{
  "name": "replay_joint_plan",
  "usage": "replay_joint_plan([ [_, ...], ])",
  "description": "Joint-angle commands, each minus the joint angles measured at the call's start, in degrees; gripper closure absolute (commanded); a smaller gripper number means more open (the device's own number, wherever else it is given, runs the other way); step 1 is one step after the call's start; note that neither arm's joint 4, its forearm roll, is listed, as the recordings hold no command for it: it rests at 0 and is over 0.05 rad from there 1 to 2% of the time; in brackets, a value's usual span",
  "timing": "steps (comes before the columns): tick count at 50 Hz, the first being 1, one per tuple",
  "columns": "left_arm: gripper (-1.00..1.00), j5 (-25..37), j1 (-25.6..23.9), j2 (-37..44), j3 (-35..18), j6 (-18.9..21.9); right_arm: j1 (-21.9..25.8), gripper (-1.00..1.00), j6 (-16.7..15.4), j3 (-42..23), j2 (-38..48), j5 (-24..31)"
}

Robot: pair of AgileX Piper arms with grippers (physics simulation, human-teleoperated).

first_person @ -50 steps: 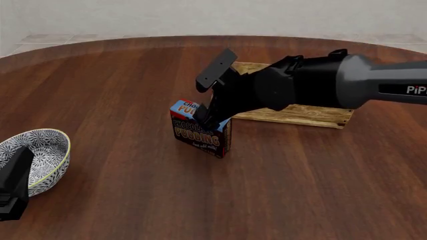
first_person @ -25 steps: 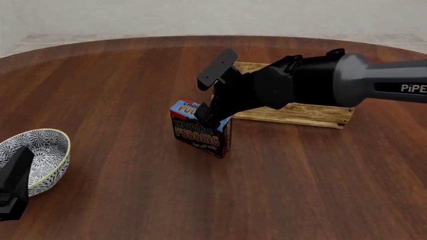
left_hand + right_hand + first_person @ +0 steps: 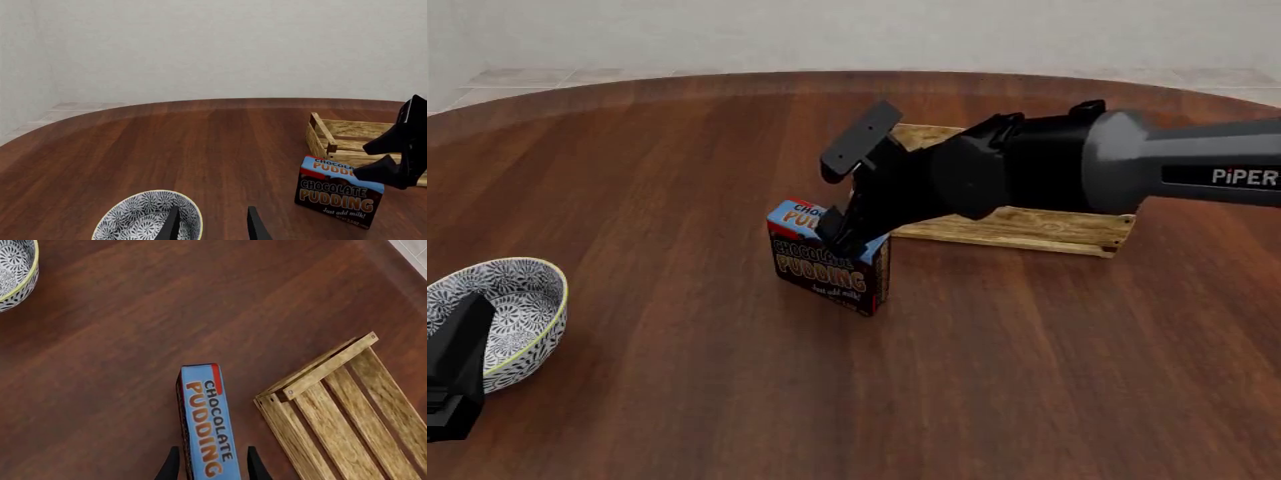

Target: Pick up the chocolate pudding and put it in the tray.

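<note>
The chocolate pudding stands upright on the table, blue top up, just in front of the tray's left end. It also shows in the right wrist view and the left wrist view. My right gripper is open and straddles the carton's top, one finger on each long side. The tray, a wooden slat crate, lies behind the right arm and is partly hidden by it; it looks empty in the right wrist view. My left gripper is open and empty at the near left.
A patterned grey-white bowl sits at the near left of the round wooden table, right by my left gripper; it also shows in the left wrist view. The right arm reaches across in front of the tray.
The right arm's rear part has shifted slightly left and up. Its gripper stays at the carton's top, and the carton has not moved. The left arm is still.
</note>
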Motion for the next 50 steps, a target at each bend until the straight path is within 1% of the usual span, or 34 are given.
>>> replay_joint_plan([
  [1, -1.00, 0.0, 0.0, 0.0, 0.0, 0.0, -0.4, -1.00, 0.1, -0.4, 0.8, -0.1],
  [27, -1.00, 0.0, 0.0, 0.0, 0.0, 0.0, 0.4, -1.00, 1.0, 0.1, 2.0, -1.2],
  [50, -1.00, 0.0, 0.0, 0.0, 0.0, 0.0, 0.2, -1.00, 1.5, 0.5, 2.8, -2.1],
])
